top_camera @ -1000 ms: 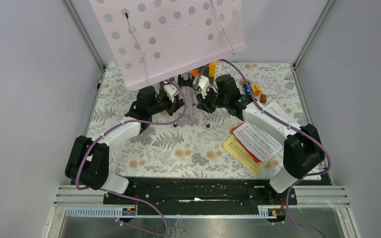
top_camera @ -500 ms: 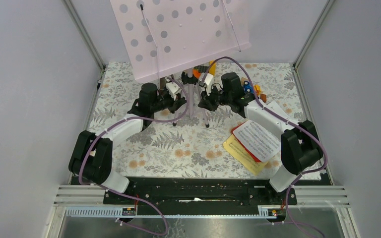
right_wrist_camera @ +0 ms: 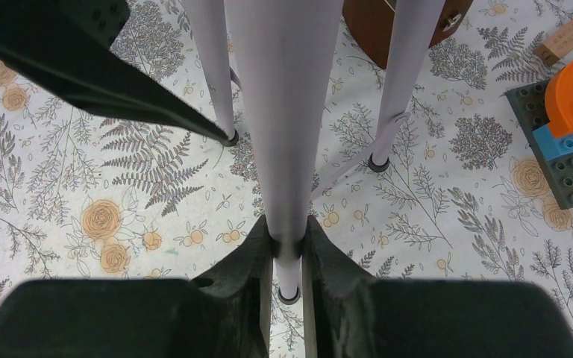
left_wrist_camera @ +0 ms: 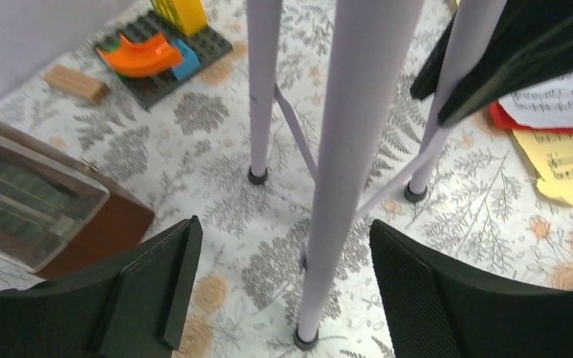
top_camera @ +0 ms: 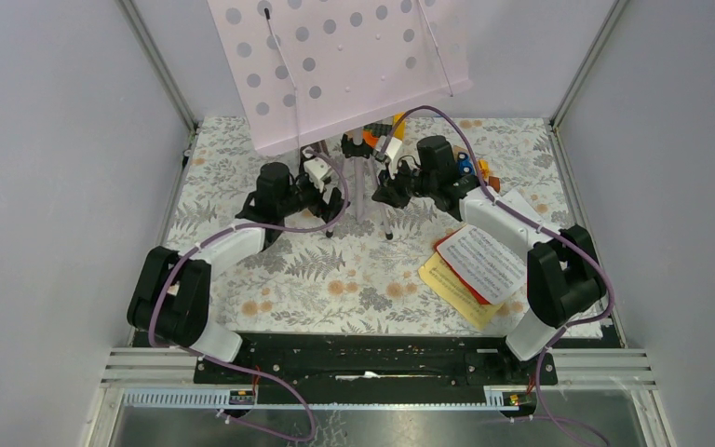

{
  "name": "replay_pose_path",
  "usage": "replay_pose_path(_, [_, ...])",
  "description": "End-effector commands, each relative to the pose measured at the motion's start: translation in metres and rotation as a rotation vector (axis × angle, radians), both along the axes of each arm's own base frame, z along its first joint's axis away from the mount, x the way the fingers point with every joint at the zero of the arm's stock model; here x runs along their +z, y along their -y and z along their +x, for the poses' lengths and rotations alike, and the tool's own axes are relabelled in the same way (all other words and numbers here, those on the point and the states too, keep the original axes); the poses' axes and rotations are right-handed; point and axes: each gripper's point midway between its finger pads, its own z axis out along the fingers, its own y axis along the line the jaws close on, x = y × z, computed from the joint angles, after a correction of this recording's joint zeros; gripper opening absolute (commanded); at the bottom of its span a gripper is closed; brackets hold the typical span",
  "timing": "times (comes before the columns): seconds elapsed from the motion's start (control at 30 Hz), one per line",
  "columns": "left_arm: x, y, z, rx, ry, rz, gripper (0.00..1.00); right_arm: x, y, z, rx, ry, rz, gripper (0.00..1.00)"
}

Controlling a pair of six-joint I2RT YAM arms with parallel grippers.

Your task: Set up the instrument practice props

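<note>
Well, the lilac tripod [top_camera: 361, 182] stands upright at the far middle of the bench [top_camera: 335, 270]. All three black feet look planted on the flowered cloth. The pale pink perforated panel [top_camera: 344, 65] sits tilted on top of it.

The left fingers [left_wrist_camera: 157, 287] are spread wide on either side of the nearest leg [left_wrist_camera: 347, 164] and touch nothing. The left gripper [left_wrist_camera: 287, 287] is empty. The right gripper [right_wrist_camera: 289, 250] is pinched tight on another leg [right_wrist_camera: 287, 112], partway up, well above its foot.

The sheet-music pages [top_camera: 479, 265], white over red over yellow, lie in a loose stack to the near right, well apart from the stand and beside the right arm. Toy blocks [left_wrist_camera: 160, 48] sit just beyond the tripod.

To me the tripod's legs are still being spread, with only the right grip steadying things. Next I would expect the left gripper to close on the leg between its fingers while the right keeps its hold, so the top-heavy stand does not rock. Once the legs are spread, one arm has to lift a thin page flat off the cloth, likely by a corner, and carry it up to the panel's ledge.
</note>
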Motion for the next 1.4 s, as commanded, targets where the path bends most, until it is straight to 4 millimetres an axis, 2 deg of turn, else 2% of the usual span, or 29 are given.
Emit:
replay_pose_path(0.0, [-0.009,-0.003,-0.004,0.016,-0.032,-0.009,0.87,-0.034,0.012,-0.002,-0.041,-0.092,-0.051,0.00])
replay_pose_path(0.1, [-0.023,-0.004,-0.002,0.036,-0.088,0.003,0.85,-0.033,0.012,-0.002,-0.040,-0.094,-0.049,0.00])
replay_pose_path(0.3, [-0.041,-0.004,0.004,0.064,-0.156,0.047,0.71,-0.033,0.012,-0.002,-0.044,-0.098,-0.048,0.00])
replay_pose_path(0.53, [-0.055,-0.004,0.004,0.086,-0.201,0.054,0.50,-0.033,0.012,-0.004,-0.047,-0.110,-0.051,0.00])
replay_pose_path(0.67, [-0.055,-0.004,-0.007,0.064,-0.209,0.054,0.26,-0.034,0.017,-0.006,-0.072,-0.131,-0.071,0.00])
replay_pose_path(0.77, [-0.059,-0.008,-0.017,0.053,-0.225,0.073,0.01,-0.032,0.022,-0.010,-0.095,-0.140,-0.088,0.00])
replay_pose_path(1.03, [-0.069,-0.025,-0.038,0.101,-0.302,0.128,0.00,-0.025,0.039,-0.029,-0.135,-0.199,-0.151,0.00])
replay_pose_path(1.37, [-0.085,-0.051,-0.060,0.171,-0.376,0.233,0.00,-0.043,0.065,-0.064,-0.161,-0.289,-0.269,0.00])
